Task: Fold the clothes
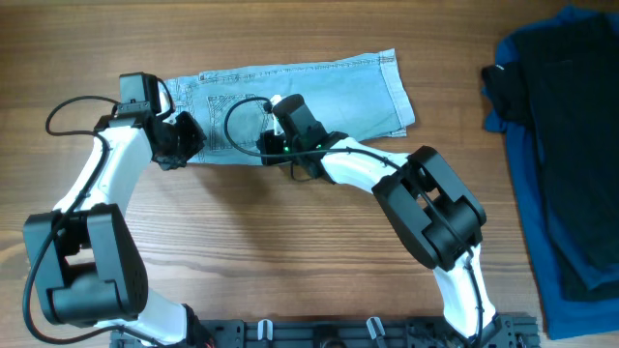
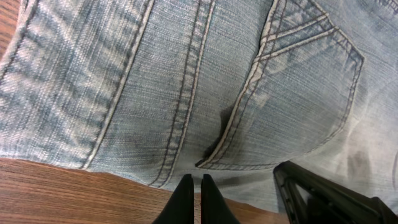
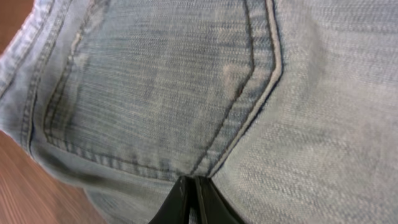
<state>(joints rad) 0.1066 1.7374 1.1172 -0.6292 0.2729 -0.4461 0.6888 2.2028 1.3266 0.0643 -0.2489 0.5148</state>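
**Denim shorts flat on the tabletop, both jaws closed at the near edge**

The light blue denim shorts (image 1: 319, 87) lie spread flat on the wooden tabletop (image 1: 290, 242), at the far middle of it, with the hemmed leg end to the right. At the right edge of the tabletop, well apart from the shorts, a black garment (image 1: 571, 145) lies on a dark blue garment (image 1: 520, 208).

The left gripper (image 1: 179, 143) is at the left near corner of the shorts. In the left wrist view its jaws (image 2: 193, 198) are pressed together, with the tips just at the near edge of the denim (image 2: 124, 81), where the cloth meets the wood (image 2: 62, 193). A stitched pocket lies just beyond the tips. I cannot tell if any cloth is caught between them.

The right gripper (image 1: 290, 135) is further right along the same near edge, over the middle of the shorts. In the right wrist view its jaws (image 3: 191, 199) are also pressed together, directly below the pointed bottom of a pocket on the denim (image 3: 186, 74). Here too a pinch of cloth cannot be confirmed.
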